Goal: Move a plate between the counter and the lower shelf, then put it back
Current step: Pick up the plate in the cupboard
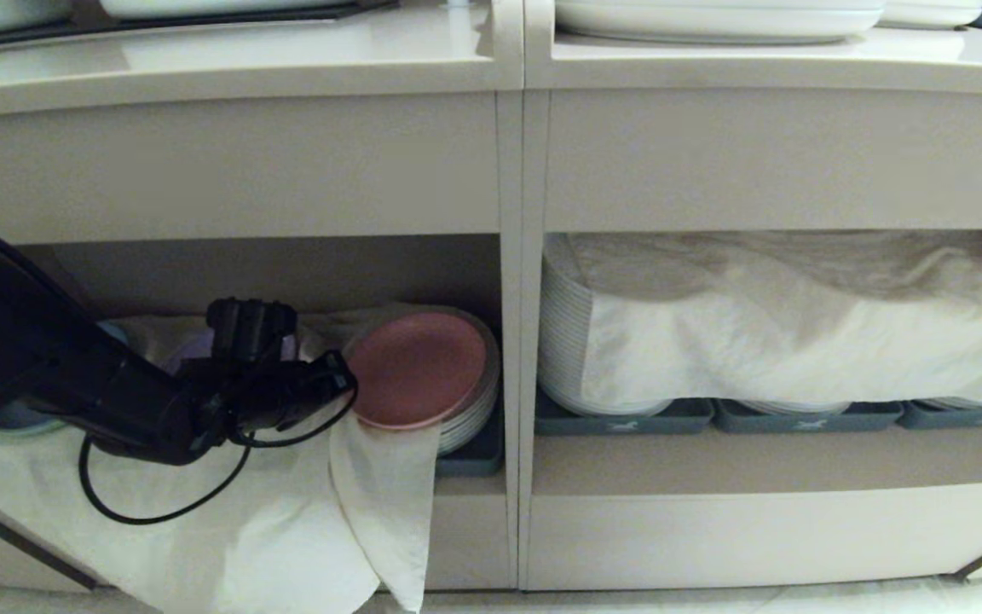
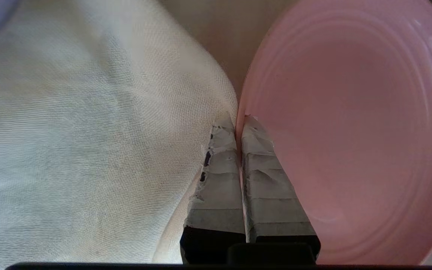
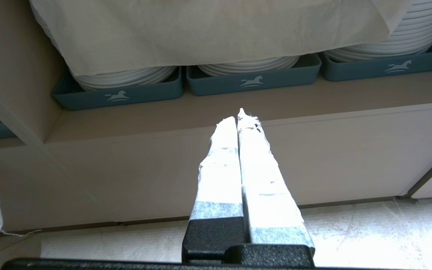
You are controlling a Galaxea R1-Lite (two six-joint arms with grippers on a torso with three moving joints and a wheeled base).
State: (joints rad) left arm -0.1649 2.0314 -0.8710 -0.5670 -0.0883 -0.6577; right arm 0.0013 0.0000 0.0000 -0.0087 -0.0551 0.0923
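The pink plate (image 1: pixel 417 367) sits tilted atop a stack of white plates (image 1: pixel 476 414) in a grey-blue tray (image 1: pixel 470 460), at the right end of the lower shelf (image 1: pixel 465 486), beside a white cloth (image 1: pixel 201 512). The left gripper (image 1: pixel 346 379) pinches the plate's left rim, fingers (image 2: pixel 261 180) pressed together. Right of the divider (image 1: pixel 521 341), cloth-draped plate stacks (image 1: pixel 568 341) fill three trays (image 1: pixel 619 418). The right gripper (image 3: pixel 240 120), fingers pressed together, hangs near the cabinet front.

A beige open lower shelf (image 1: pixel 470 486), left of an upright divider (image 1: pixel 511 409), holds a dark grey-blue tray (image 1: pixel 474 456) and a white cloth (image 1: pixel 201 512) draping over its front edge. The wider beige cubby (image 1: pixel 713 465) to the right carries three grey-blue trays (image 3: pixel 253 80) side by side. Above both runs a long beige counter (image 1: pixel 286 68).
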